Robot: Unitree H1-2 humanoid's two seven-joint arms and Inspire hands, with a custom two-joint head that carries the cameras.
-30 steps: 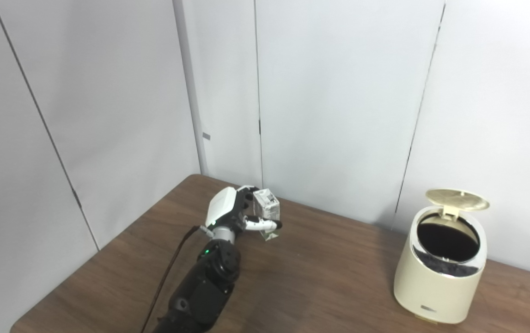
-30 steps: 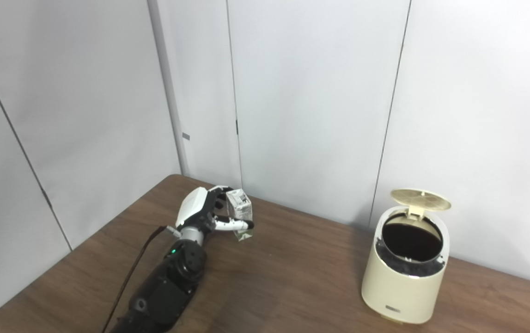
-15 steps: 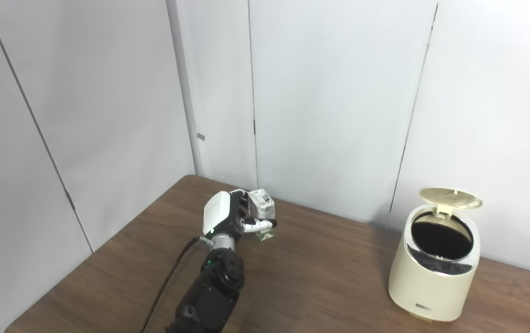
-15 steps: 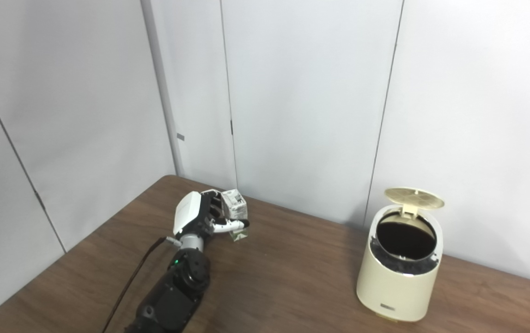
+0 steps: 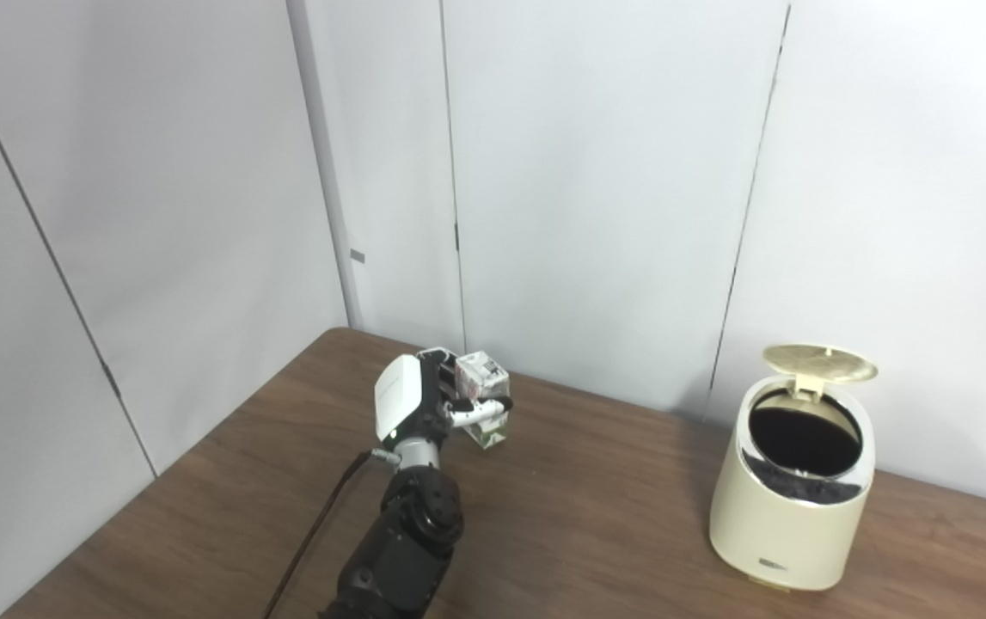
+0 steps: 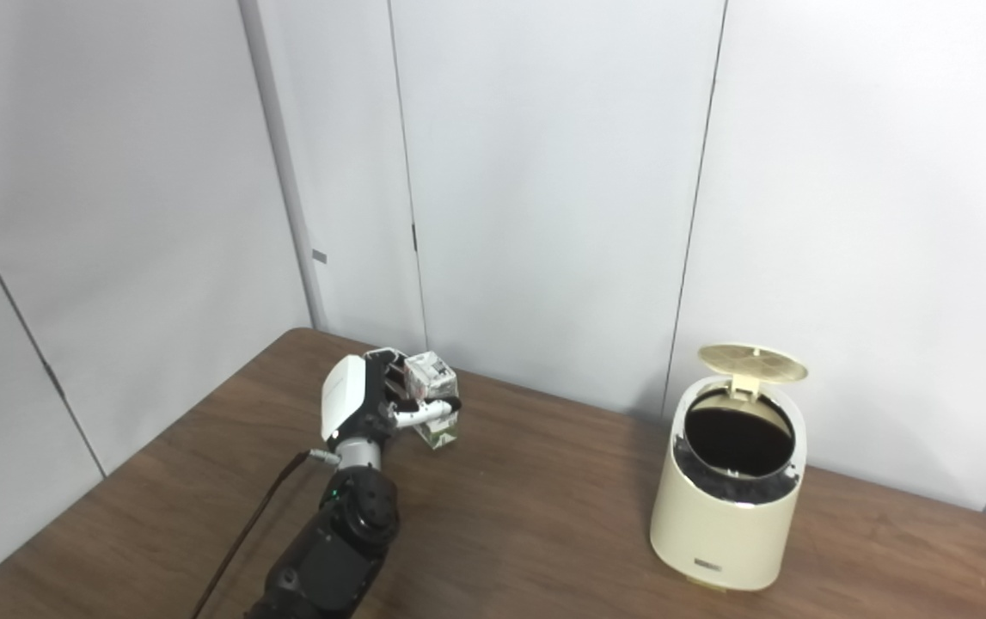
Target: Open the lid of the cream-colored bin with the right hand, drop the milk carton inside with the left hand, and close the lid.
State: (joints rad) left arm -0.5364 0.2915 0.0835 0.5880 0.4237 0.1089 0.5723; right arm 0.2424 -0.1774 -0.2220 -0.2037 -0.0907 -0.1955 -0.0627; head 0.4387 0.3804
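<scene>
My left hand (image 5: 420, 402) is shut on the small white milk carton (image 5: 483, 391), fingers and thumb wrapped round its middle. The carton tilts slightly, its green base close above the table at the back left. The cream-colored bin (image 5: 791, 509) stands far to the right with its round gold lid (image 5: 819, 362) hinged up and the dark inside showing. My right hand appears in neither view.
The brown wooden table (image 5: 596, 524) runs up to white wall panels (image 5: 596, 189) at the back and left. A thin dark cable (image 5: 314, 533) runs along my left forearm. Bare tabletop lies between the carton and the bin.
My left hand has turned its palm more sideways and kept the carton at the same height. The whole picture has shifted left, so the camera has panned right.
</scene>
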